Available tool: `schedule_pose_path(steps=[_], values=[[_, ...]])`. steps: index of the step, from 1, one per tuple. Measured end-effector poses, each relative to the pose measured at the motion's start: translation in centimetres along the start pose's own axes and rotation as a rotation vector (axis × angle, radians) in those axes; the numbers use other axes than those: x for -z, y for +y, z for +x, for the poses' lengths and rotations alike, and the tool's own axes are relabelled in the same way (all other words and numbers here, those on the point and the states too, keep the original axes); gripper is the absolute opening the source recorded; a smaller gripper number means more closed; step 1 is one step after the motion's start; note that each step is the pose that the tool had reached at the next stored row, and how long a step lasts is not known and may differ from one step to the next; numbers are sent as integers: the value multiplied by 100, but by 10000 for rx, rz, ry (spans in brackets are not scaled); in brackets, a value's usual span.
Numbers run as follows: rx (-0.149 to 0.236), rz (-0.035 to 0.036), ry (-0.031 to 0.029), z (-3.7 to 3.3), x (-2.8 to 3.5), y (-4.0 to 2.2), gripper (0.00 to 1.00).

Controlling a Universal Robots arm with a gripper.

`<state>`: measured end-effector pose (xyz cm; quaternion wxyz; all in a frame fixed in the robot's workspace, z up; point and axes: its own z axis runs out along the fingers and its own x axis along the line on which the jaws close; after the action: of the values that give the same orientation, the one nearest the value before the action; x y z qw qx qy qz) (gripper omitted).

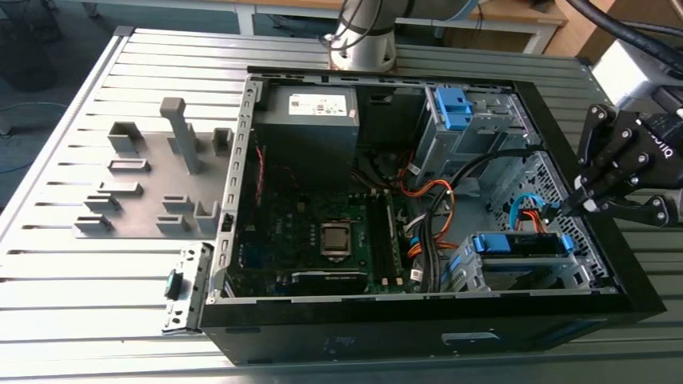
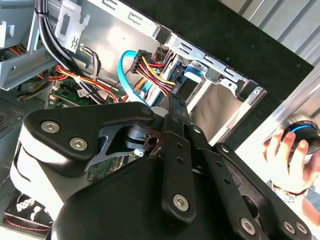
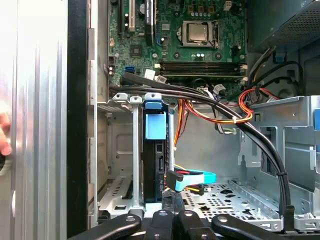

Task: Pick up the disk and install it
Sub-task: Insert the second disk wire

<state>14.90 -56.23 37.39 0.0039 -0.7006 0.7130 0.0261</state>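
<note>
The arm's tool (image 1: 581, 206), clenched shut, hangs over the edge of the open computer case (image 1: 353, 340) on the slatted tabletop (image 1: 64, 276). The disk (image 1: 519, 245), framed in its blue bracket, sits on edge in the metal drive bay (image 3: 135, 150) just beneath the tool's tips. A light-blue cable (image 3: 202, 177) and coloured power wires (image 3: 235, 112) lie close beside them.
</note>
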Motion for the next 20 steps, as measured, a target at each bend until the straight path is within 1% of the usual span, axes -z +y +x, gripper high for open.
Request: schedule_pose_path(steps=[9,10,11,13,15,16,17,18,20], values=[[0,-1,0,0,0,0,11],[0,-1,0,0,0,0,23],[0,-1,0,0,0,0,23],[0,-2,0,0,0,0,35],[0,-2,0,0,0,0,35],[0,-2,0,0,0,0,41],[0,-2,0,0,-1,5,41],[1,-2,3,-1,-1,17,41],[1,-2,-2,-4,-6,64,41]])
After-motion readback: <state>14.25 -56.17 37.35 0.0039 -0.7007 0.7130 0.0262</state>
